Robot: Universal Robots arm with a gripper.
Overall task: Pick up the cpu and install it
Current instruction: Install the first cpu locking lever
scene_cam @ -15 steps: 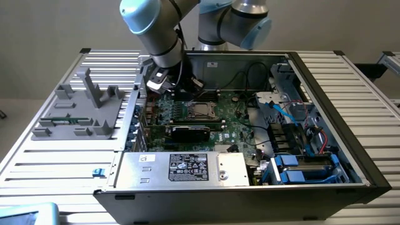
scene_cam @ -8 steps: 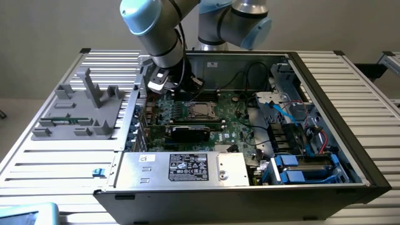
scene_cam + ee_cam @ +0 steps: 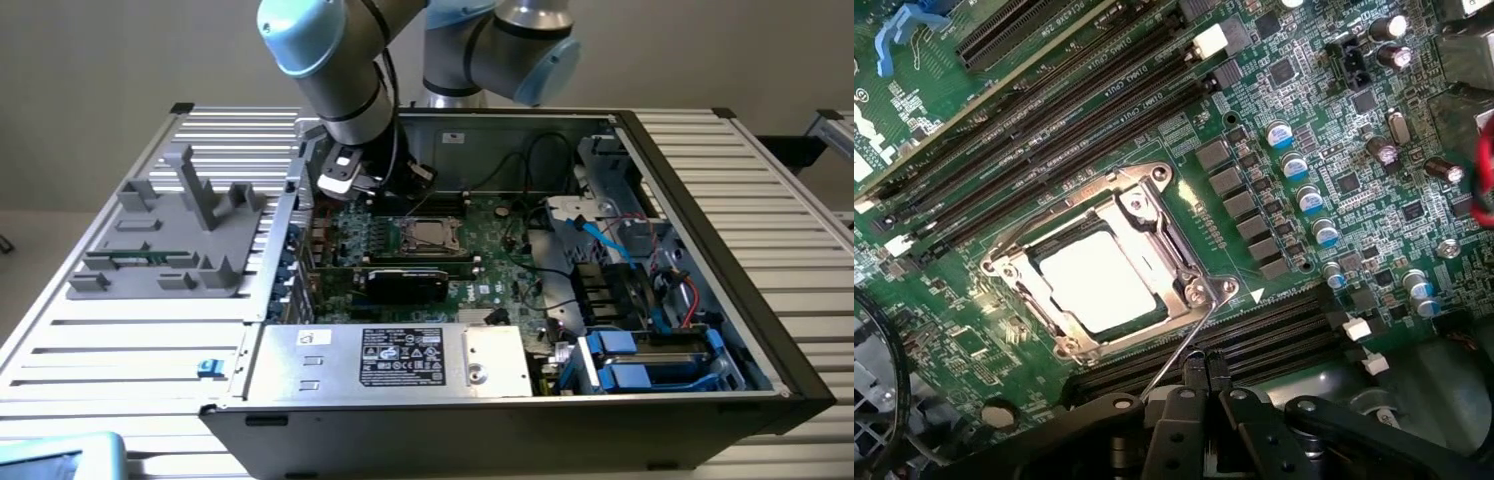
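1. Computer case [image 3: 787, 335]: lay on its side with the panel off, so I could reach the socket from above. Its walls enclosed the socket all round.
2. Power supply [image 3: 387, 360]: silver box with a black label, well apart from the socket, against the case wall nearest the exterior camera.
3. Motherboard [image 3: 1354, 180]: green board lying flat on the case floor, carrying the socket.
4. Expansion card [image 3: 407, 280]: black, standing in its slot near the socket, between the socket and the power supply.
5. Gripper [image 3: 1204, 368]: hung just beside the socket, fingers pinched together with nothing between them. I judged that narrow set suited to prodding, not carrying.
6. Socket frame [image 3: 1169, 225]: metal load plate lying down around the chip, presumably to clamp it.
7. cpu [image 3: 1099, 280]: shiny square top facing up, seated inside the socket and framed by the plate. I judged the placing done.
8. Lever [image 3: 1179, 345]: thin wire rod running from the socket's corner out toward the gripper tips. I could not tell whether it was latched.
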